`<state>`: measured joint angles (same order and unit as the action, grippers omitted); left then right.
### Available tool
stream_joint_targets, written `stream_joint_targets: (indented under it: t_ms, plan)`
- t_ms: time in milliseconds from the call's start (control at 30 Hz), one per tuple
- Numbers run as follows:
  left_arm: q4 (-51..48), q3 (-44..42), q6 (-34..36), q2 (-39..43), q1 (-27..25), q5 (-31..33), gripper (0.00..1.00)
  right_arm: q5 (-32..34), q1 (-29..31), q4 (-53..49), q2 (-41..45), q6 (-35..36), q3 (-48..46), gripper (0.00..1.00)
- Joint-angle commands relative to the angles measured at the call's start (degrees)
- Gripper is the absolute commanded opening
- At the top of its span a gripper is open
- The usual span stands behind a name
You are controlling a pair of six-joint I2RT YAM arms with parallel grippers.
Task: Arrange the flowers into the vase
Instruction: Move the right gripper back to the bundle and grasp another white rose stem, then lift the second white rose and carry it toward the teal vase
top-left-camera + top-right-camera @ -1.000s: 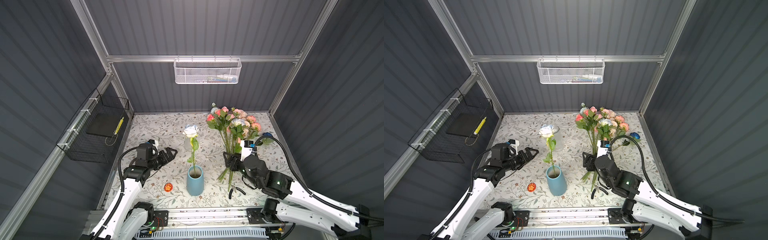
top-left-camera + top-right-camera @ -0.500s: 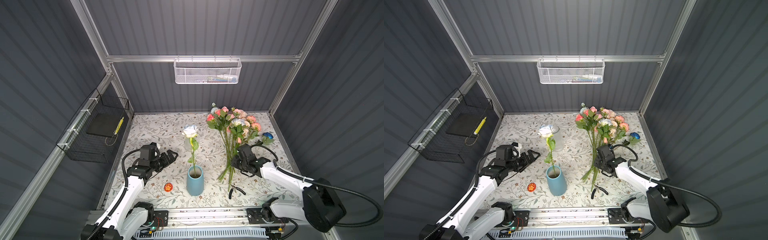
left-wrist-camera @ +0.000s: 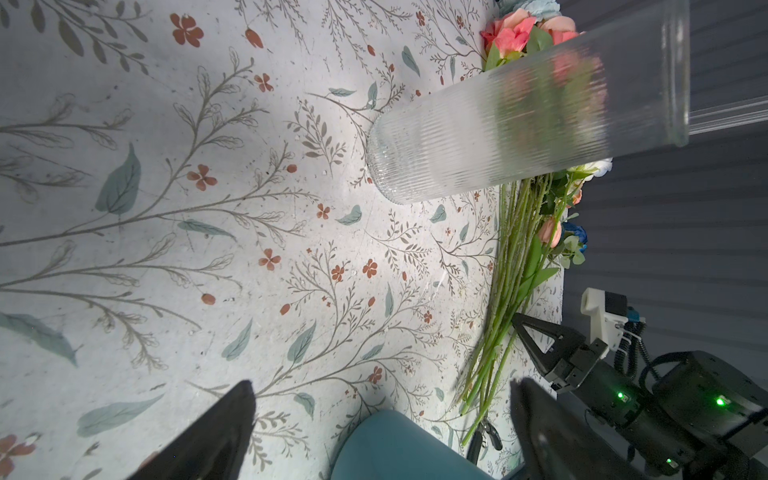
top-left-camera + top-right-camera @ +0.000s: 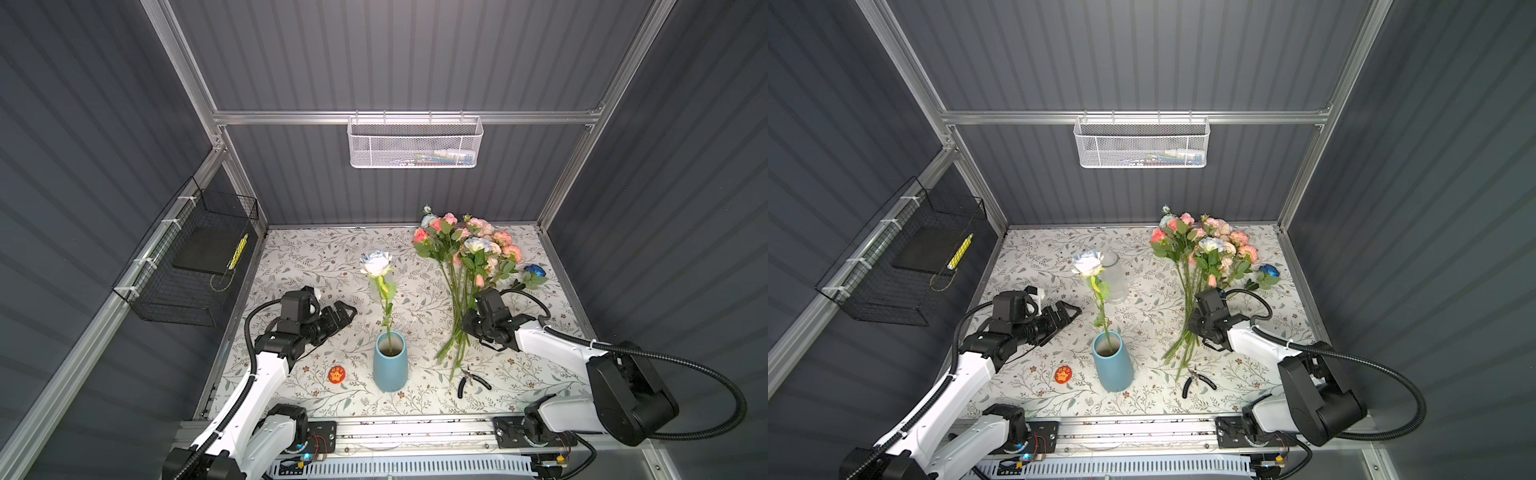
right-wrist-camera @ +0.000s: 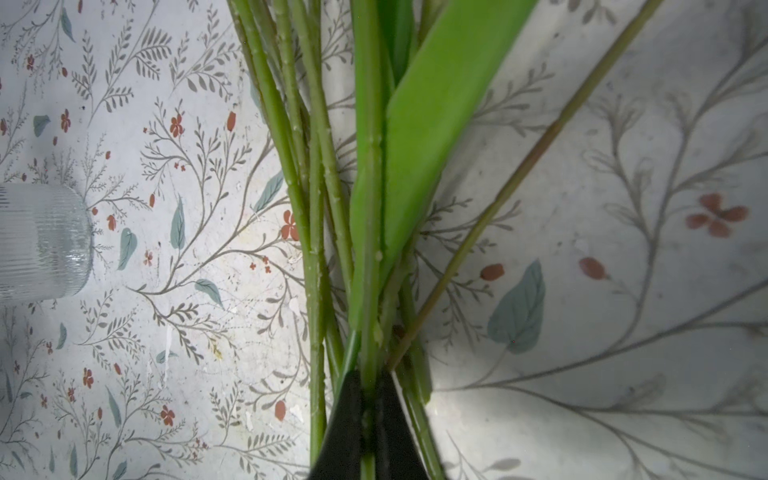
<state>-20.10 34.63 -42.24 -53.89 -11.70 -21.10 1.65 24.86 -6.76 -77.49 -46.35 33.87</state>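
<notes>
- Your right gripper point(image 5: 368, 399) shows two black fingers pinched together on one green flower stem point(image 5: 368, 187).
- The other stems point(image 5: 316, 232) lie bunched on the floral table cover point(image 5: 582, 166), crossing just beside it.
- A ribbed glass vase point(image 5: 41, 241) stands well apart from them.

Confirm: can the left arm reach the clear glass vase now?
Probably yes. The left gripper is open and aimed toward the glass vase, with only bare table between them in the left wrist view. The white rose in the blue vase stands close beside that path and might get brushed.
</notes>
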Motion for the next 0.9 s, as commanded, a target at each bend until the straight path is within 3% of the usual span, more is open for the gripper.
stream_joint_targets:
  t_ms: [0, 367, 533, 633, 767, 867]
  plan:
    - [0.4, -0.2, 0.0, -0.2, -0.3, -1.5, 0.98, 0.5, -0.3, -1.4, 4.7, 1.6, -0.9, 0.00]
    - [-0.5, 1.9, -0.2, 0.5, -0.2, -2.1, 0.98, 1.5, -0.3, -9.6, 30.9, 8.2, 2.8, 0.00]
    - [-2.3, 4.7, 1.0, 1.0, -0.2, -2.0, 0.98, 0.9, 2.0, -9.1, 37.7, 10.9, 9.1, 0.00]
    - [-3.5, 6.3, 1.3, 2.3, -0.2, -0.5, 0.98, 7.1, 11.1, -7.6, 37.0, 15.1, 15.8, 0.00]
    - [-5.7, 8.2, 1.8, 3.4, -0.2, 1.7, 0.98, 17.6, 27.9, -0.8, 31.4, 24.1, 24.2, 0.00]
    - [-6.4, 8.7, 1.7, 4.1, -0.2, 1.8, 0.99, 20.2, 35.2, 7.2, 27.4, 30.3, 27.4, 0.00]
